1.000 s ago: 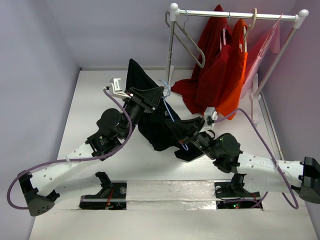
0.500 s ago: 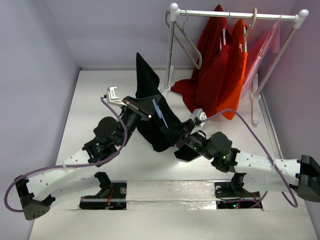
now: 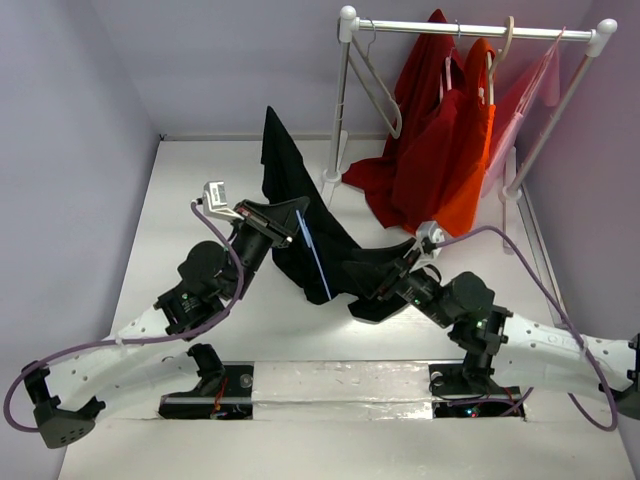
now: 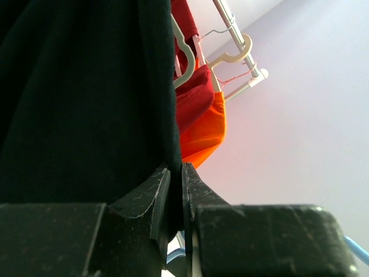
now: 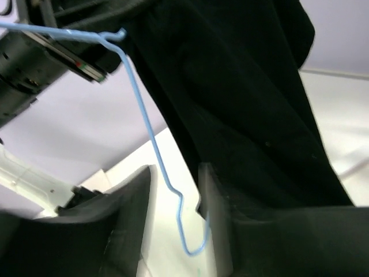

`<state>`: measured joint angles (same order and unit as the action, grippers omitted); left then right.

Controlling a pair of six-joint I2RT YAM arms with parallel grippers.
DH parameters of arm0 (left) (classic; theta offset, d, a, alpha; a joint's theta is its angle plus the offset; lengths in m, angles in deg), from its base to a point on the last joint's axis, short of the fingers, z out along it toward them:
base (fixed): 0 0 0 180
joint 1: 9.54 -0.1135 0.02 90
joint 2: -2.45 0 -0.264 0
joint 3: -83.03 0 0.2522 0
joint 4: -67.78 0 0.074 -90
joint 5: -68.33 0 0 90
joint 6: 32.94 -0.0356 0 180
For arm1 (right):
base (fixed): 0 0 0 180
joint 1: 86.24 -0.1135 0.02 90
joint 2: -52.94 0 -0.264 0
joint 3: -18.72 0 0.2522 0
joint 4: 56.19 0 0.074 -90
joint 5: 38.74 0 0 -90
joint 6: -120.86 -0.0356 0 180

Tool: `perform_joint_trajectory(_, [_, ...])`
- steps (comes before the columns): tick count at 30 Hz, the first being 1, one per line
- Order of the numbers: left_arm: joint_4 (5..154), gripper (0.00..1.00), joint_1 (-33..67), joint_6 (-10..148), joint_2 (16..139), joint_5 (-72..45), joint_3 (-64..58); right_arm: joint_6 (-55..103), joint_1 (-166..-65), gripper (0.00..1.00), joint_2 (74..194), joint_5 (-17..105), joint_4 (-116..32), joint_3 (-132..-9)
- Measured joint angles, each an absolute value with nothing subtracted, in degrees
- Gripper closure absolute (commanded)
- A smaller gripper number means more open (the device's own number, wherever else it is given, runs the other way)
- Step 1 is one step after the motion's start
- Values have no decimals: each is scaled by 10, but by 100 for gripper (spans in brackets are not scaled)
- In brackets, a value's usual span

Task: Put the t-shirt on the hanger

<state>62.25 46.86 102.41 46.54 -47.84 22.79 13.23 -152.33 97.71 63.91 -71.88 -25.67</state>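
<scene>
shirt first: where's the t-shirt [image 3: 282, 165] sitting?

mostly off the counter [image 3: 200, 180], held up in a peak just left of the rack [image 3: 470, 28] and nearer the arms than its left post. the lower folds trail down in front of the rack. the red garments [image 3: 430, 130] hang on the rack, apart from it.

who has it?

the left pincer [image 4: 175, 179]. in its wrist view the jaws are all but closed, and the black edge is nipped in the sliver between them.

and the hanger [image 3: 316, 258]?

it slants across the front of the shirt, toward the side away from the rack, so i'd judge it isn't inside the cloth yet. its hook end curls down just beyond the fingertips of the right pincer [image 5: 174, 170], and those fingers stand well apart, wider than the wire. i'd call that clear of the hanger, not gripping.

so which step?

threading, by my reading: shirt lifted, wire alongside, nothing through an opening.

what does the next move need?

a firm hold on the hook first. then one wire shoulder steered into the neck or hem, with the left holding the fabric taut. neither opening shows in these views, so finding one is the tricky part. thin wire could snag or slide off loose cloth.
</scene>
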Motion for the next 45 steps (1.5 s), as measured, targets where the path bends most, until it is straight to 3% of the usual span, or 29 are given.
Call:
perform_joint_trajectory(3, [626, 100, 469, 1024, 459, -478, 228, 126, -1523, 100, 948, 647, -691, -244])
perform_joint_trajectory(7, [626, 100, 469, 1025, 447, -478, 228, 111, -1523, 100, 936, 674, -644, -241])
perform_joint_trajectory(12, [626, 100, 469, 1026, 436, -476, 228, 99, -1523, 56, 995, 689, -607, -241])
perform_joint_trajectory(15, [626, 100, 469, 1026, 435, -474, 228, 99, -1523, 49, 1054, 689, -585, -241])
perform_joint_trajectory(20, [629, 100, 469, 1026, 435, -470, 228, 96, -1523, 47, 1101, 695, -573, -241])
perform_joint_trajectory(22, [630, 100, 469, 1026, 435, -467, 228, 96, -1523, 52, 1107, 700, -576, -241])
perform_joint_trajectory(24, [630, 100, 469, 1026, 435, -464, 228, 97, -1523, 72, 1115, 704, -580, -241])
perform_joint_trajectory(26, [630, 100, 469, 1026, 435, -463, 228, 98, -1523, 81, 1131, 706, -583, -241])
perform_joint_trajectory(27, [630, 100, 469, 1026, 435, -462, 228, 95, -1523, 100, 1139, 707, -583, -241])
perform_joint_trajectory(33, [628, 100, 469, 1026, 435, -458, 228, 80, -1523, 100, 1151, 707, -603, -226])
perform_joint_trajectory(45, [574, 100, 470, 946, 471, -481, 217, -4, -1577, 100, 1049, 693, -600, -137])
